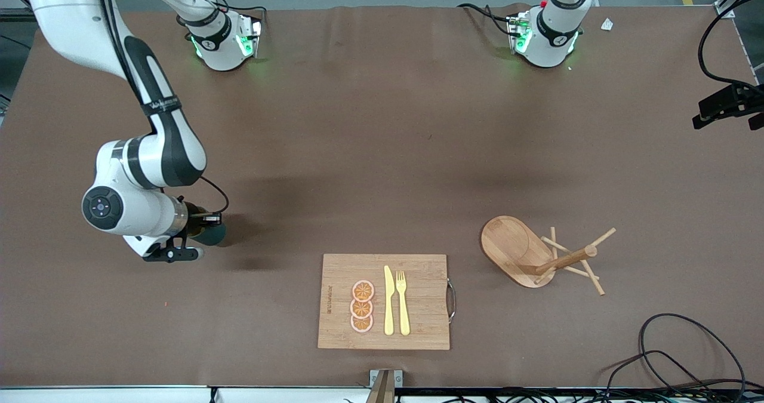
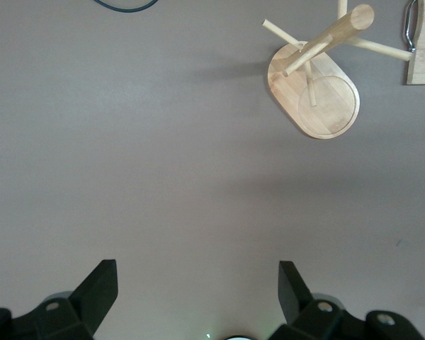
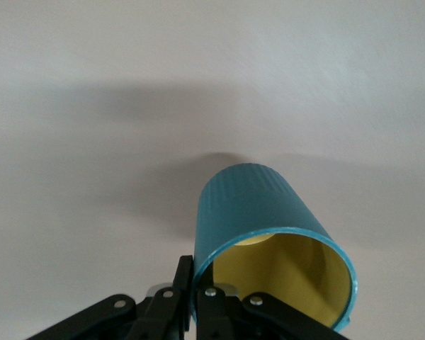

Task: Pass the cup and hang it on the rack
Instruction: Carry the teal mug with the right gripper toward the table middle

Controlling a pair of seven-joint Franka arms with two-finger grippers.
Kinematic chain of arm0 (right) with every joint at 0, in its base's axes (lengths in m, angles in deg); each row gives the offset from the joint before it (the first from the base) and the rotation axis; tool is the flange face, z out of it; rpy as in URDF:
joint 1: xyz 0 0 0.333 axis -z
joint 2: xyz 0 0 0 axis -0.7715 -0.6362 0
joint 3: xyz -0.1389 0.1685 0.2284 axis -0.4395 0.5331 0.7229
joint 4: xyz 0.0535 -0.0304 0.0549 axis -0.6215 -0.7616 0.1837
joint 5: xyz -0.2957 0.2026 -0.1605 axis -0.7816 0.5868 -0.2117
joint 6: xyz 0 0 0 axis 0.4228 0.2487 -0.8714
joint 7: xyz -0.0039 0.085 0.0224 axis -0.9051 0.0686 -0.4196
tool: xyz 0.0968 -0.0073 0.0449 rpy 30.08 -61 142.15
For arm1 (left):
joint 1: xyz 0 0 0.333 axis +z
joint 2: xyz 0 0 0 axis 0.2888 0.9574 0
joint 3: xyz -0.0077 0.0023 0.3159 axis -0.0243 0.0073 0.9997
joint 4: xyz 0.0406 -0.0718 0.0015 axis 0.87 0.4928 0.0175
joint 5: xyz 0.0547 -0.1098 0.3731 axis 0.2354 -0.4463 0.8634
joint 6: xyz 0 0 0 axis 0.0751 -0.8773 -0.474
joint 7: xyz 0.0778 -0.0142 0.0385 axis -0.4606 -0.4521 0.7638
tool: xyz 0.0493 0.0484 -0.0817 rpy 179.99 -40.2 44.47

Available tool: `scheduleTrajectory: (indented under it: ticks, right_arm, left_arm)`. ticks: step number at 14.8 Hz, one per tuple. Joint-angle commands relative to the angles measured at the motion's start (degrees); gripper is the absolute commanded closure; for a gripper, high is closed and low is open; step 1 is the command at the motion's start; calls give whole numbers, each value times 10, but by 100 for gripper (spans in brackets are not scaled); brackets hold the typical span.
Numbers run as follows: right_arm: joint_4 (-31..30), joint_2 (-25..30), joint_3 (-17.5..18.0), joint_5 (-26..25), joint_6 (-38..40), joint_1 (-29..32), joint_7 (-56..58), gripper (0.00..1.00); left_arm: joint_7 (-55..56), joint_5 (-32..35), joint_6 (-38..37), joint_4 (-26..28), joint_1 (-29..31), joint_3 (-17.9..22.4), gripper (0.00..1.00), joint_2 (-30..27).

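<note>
The teal-green cup (image 1: 215,234) is in my right gripper (image 1: 200,236), low over the table toward the right arm's end. In the right wrist view the gripper (image 3: 202,273) is shut on the rim of the cup (image 3: 251,202), one finger inside the yellowish interior and one outside. The handle is hidden. The wooden rack (image 1: 514,249) stands toward the left arm's end, its post and pegs free. It also shows in the left wrist view (image 2: 329,99). My left gripper (image 2: 198,268) is open and empty, high over bare table, and shows at the right edge of the front view.
A bamboo cutting board (image 1: 418,325) with orange slices (image 1: 362,307), a yellow knife (image 1: 388,301) and a fork (image 1: 403,301) lies near the front edge, between cup and rack. Black cables (image 1: 686,355) coil at the front corner by the rack.
</note>
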Motion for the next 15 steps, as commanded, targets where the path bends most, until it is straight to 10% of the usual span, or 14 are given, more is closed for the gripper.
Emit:
scheduleTrajectory:
  ticks: [1,11,15]
  right_arm:
    - [53,7,-3,13,20,-67,-10,100]
    - [272,-159,-2,86,9,-283,-305,100]
    - [305,-228,-3,89,-108,-360,-401,99]
  left_arm:
    - [-7,-6,-9,-16,0,1,0,11]
    - [-5,-9,-8,-16,-5,-1,0,25]
    - [-8,-7,0,-22,-4,-1,0,42]
